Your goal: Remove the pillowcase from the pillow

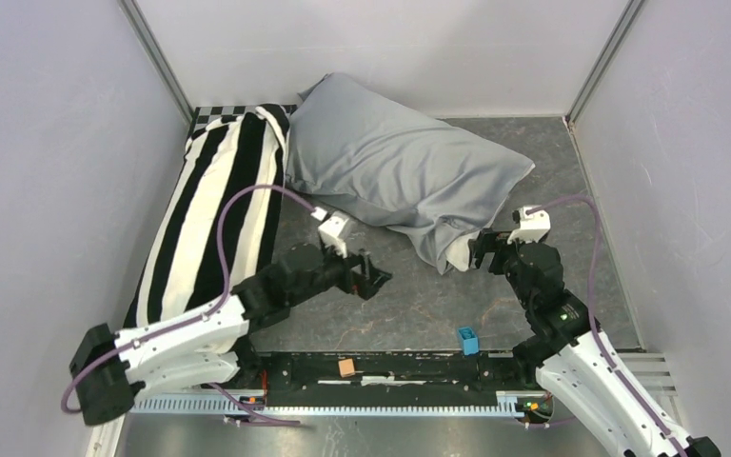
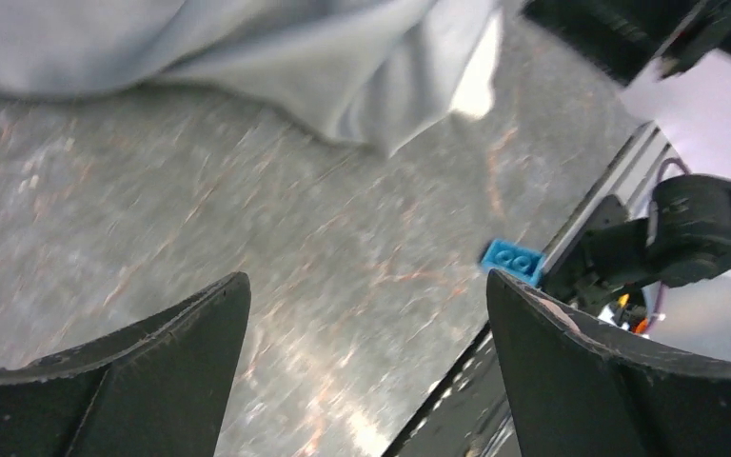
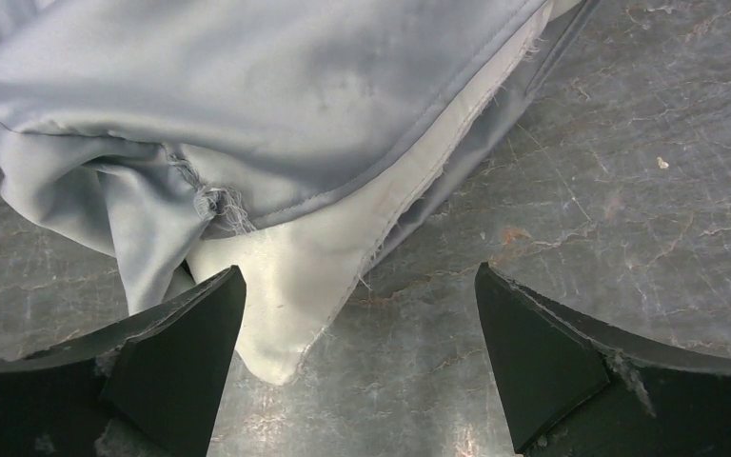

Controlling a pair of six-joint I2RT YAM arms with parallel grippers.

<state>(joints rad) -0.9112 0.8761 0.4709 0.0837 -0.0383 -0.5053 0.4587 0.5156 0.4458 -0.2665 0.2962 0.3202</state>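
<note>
Both arms wear glossy white shells on the lower links and black housings at the joints and upper links. The left arm (image 1: 181, 333) has a rounded black cap at its elbow, and the right arm (image 1: 581, 367) carries a small green light (image 1: 563, 311) on its black casing. A purple cable (image 1: 266, 188) loops along each arm to a white camera block (image 1: 331, 227) at the wrist. The left gripper (image 2: 368, 286) and right gripper (image 3: 359, 271) have matte black wedge-shaped fingers (image 3: 552, 362) with scuffed, pale-chipped edges

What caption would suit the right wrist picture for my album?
Open right gripper poised at a corner of the white pillow peeking from its blue-grey pillowcase.
</note>
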